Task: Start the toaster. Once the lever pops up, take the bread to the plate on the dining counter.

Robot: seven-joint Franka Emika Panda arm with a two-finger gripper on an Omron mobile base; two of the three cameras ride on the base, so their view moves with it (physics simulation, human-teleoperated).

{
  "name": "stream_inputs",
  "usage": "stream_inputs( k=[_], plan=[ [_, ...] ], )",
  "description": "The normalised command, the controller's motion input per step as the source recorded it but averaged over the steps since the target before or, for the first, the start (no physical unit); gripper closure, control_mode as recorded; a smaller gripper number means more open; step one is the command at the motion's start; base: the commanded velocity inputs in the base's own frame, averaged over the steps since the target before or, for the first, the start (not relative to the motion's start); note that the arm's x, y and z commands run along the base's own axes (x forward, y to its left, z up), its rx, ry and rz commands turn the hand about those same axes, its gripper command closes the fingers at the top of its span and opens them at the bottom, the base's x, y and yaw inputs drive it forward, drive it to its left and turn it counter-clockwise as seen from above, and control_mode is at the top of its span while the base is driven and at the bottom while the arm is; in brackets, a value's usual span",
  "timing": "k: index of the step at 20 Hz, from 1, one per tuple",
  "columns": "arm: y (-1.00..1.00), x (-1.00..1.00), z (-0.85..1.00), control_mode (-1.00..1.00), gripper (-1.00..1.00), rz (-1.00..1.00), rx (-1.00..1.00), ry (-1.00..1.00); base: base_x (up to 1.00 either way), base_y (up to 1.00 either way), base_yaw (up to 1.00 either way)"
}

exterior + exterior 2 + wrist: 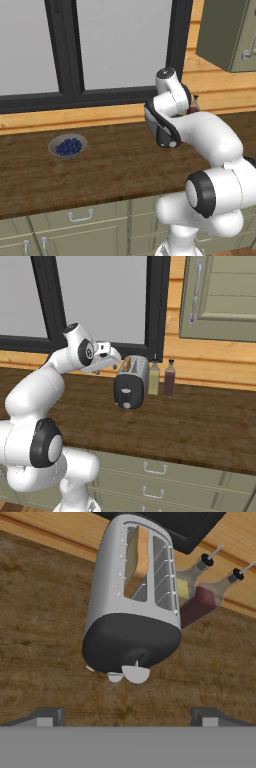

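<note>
The silver toaster (131, 383) stands on the wood counter (200, 426), near the window. The tan bread (136, 559) stands upright in one of its top slots. A pale lever knob (135, 673) sticks out low on the dark end face turned toward me. My gripper (116, 359) hovers open just left of the toaster's top, apart from it. In the hand view the toaster (132, 607) lies ahead of the gripper (127, 717), whose fingertips (47, 716) are spread wide with nothing between them. The plate and the dining counter are out of view.
Two bottles, one yellowish (154, 378) and one dark red (169, 377), stand just right of the toaster against the wall. A grey bowl of blueberries (68, 146) sits far left on the counter. A wall cabinet (220, 296) hangs above at the right. Drawers (155, 468) run below.
</note>
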Motion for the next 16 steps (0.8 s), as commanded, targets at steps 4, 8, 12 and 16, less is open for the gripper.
stream_inputs(
  k=[4,8,12,16],
  plan=[
    [0.0,0.0,0.0,-1.0,-1.0,0.0,0.0,0.0,0.0,0.0,0.0],
    [0.0,0.0,0.0,-1.0,-1.0,0.0,0.0,0.0,0.0,0.0,0.0],
    [0.0,0.0,0.0,-1.0,-1.0,0.0,0.0,0.0,0.0,0.0,0.0],
    [0.0,0.0,0.0,-1.0,-1.0,0.0,0.0,0.0,0.0,0.0,0.0]
  ],
)
